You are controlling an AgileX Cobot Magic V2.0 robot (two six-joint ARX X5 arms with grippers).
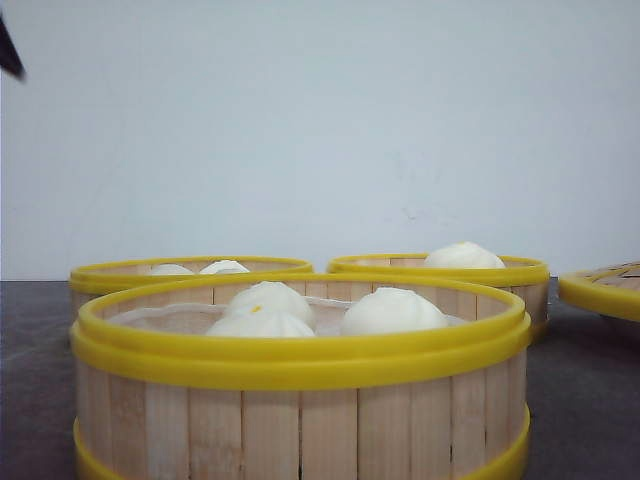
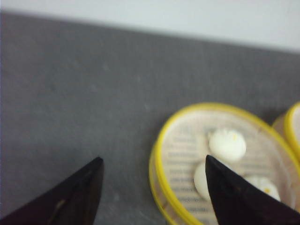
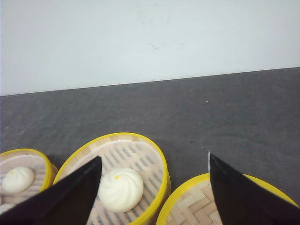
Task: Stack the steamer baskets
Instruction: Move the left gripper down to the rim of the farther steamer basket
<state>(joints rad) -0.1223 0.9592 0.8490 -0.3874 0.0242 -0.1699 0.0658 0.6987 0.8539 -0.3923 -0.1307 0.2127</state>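
Note:
Three steamer baskets with pale slat walls and yellow rims stand on the dark table. The near one holds three white buns. Behind it are a back-left basket and a back-right basket. My left gripper is open and empty, above the table beside a basket with three buns; I cannot tell which basket that is. My right gripper is open and empty above the gap between the one-bun basket and the woven lid. Neither gripper touches anything.
The flat yellow-rimmed woven lid lies at the right of the table. A white wall stands behind the table. Another basket's rim shows at the edge of the left wrist view. A dark sliver shows at the front view's upper left.

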